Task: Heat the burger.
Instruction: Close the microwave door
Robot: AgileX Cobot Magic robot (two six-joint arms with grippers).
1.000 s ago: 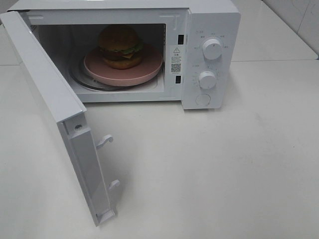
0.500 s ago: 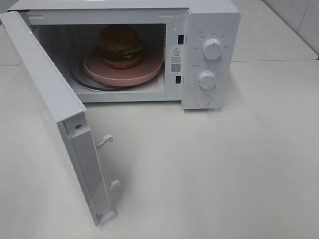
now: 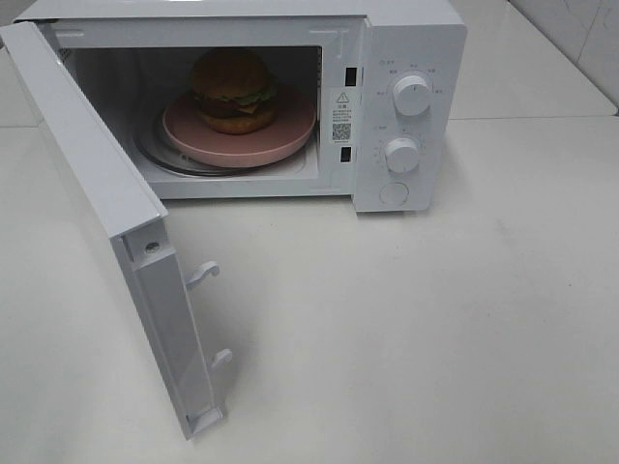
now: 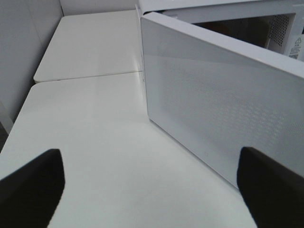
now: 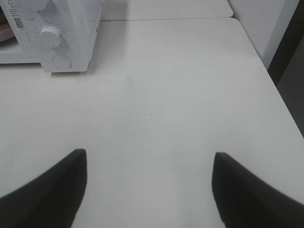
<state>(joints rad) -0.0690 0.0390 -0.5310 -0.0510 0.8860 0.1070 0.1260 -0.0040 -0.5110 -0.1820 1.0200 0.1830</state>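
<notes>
The burger [image 3: 232, 90], with a brown domed bun, dark patty, lettuce and cheese, sits on a round pink plate [image 3: 290, 135] inside the white microwave [image 3: 406, 29]. The microwave's door [image 3: 106, 184] hangs wide open to the left. Neither arm shows in the exterior high view. In the left wrist view my left gripper [image 4: 152, 185] is open and empty, facing the outer face of the door [image 4: 218, 109] from a short distance. My right gripper [image 5: 149, 185] is open and empty above the bare table, well back from the microwave's dials [image 5: 50, 35].
The microwave stands at the back of a white table [image 3: 435, 329]. Two knobs [image 3: 413, 95] and a round button [image 3: 394, 193] are on its right panel. Two latch hooks [image 3: 205, 274] stick out of the door's edge. A second table top [image 4: 90, 42] adjoins behind.
</notes>
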